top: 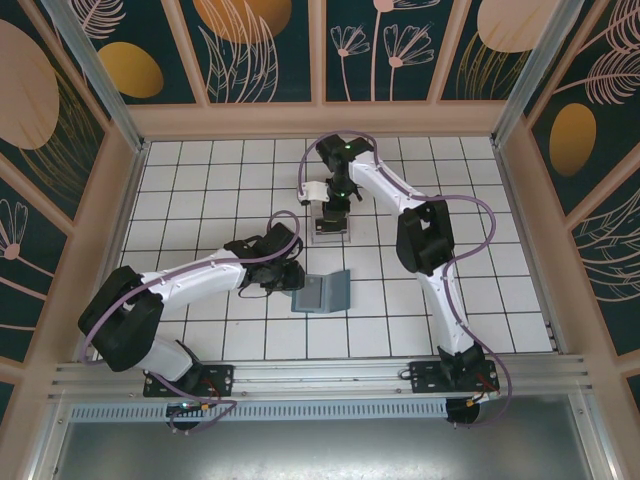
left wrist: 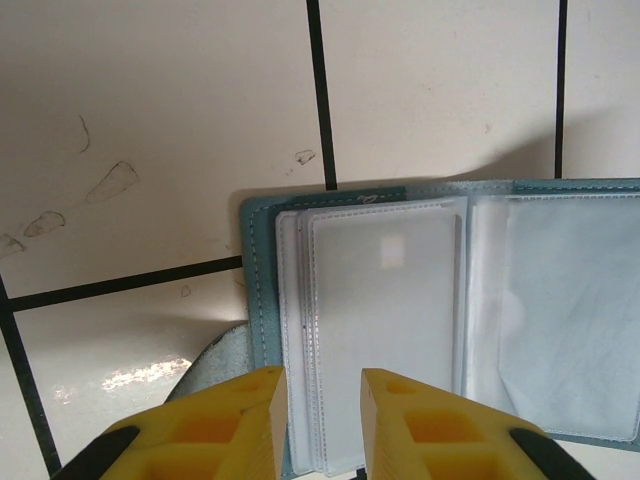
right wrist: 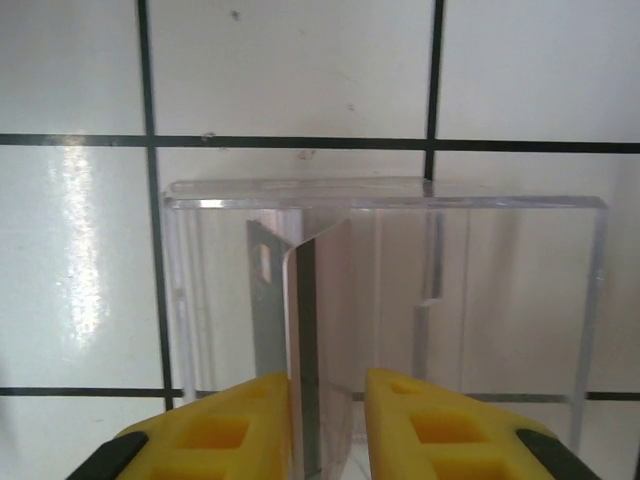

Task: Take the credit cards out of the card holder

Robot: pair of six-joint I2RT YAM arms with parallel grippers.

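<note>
Your right claw [right wrist: 327,385] is a little open. A card [right wrist: 318,320] stands on its edge between the jaws, inside the clear box [right wrist: 500,290] just ahead of the claw, and it looks loose, not pinched. If you draw back sideways, the claw may drag the card and tip it out, or push the box. Your left claw [left wrist: 323,385] has narrow jaws at the near edge of the wallet [left wrist: 258,300], which lies open just ahead. I cannot tell whether it grips. If it does not, the wallet may slide or fold shut.
</note>
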